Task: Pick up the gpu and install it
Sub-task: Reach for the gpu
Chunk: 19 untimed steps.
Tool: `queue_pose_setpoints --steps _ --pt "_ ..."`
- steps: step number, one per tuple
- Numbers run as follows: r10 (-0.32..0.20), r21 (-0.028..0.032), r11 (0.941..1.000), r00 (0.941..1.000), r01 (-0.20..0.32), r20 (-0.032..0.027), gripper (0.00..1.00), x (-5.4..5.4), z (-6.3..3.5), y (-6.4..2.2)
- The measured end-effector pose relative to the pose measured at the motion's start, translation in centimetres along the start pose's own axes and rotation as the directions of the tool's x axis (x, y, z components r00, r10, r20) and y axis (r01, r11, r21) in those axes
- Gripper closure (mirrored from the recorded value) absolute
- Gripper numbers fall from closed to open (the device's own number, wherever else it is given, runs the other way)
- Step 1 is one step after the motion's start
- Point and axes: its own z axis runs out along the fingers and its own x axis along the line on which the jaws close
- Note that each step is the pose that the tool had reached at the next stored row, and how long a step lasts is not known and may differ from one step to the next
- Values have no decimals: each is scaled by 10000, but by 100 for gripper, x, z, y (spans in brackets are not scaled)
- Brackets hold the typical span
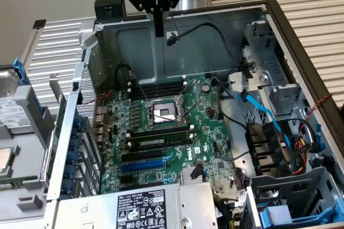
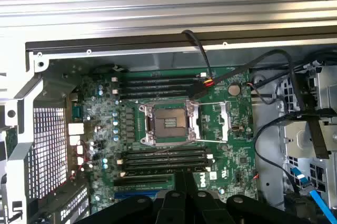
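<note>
1. The end effector [image 1: 159,32] hangs above the far wall of the open computer case [image 1: 134,43]. Its fingers are pressed together and carry nothing.
2. In the wrist view the closed end effector [image 2: 185,179] points down over the motherboard [image 2: 231,129], near the memory sticks [image 2: 163,156].
3. No card sits in the expansion slots [image 1: 141,165], so I judge the pick is not yet made. I cannot tell where the gpu lies.
4. The step in hand looks like the reach for the card. To do it well, the fingers need to part before they meet the card.
5. A grip on the board's edges or shroud, clear of the fan, seems safest.
6. The loose black cable [image 1: 207,27] arcs just beside the end effector, and a slow, high path should avoid snagging it.
</note>
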Motion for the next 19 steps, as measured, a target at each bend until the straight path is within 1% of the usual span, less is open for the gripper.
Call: queue_pose_setpoints --steps 14,16,19 --pt "1 -1 10000 10000 -1 0 89 3 0 0" --pt "1 0 10000 10000 -1 -1 89 39 -1 -3" --pt "1 -1 10000 10000 -1 0 89 171 -4 -12"
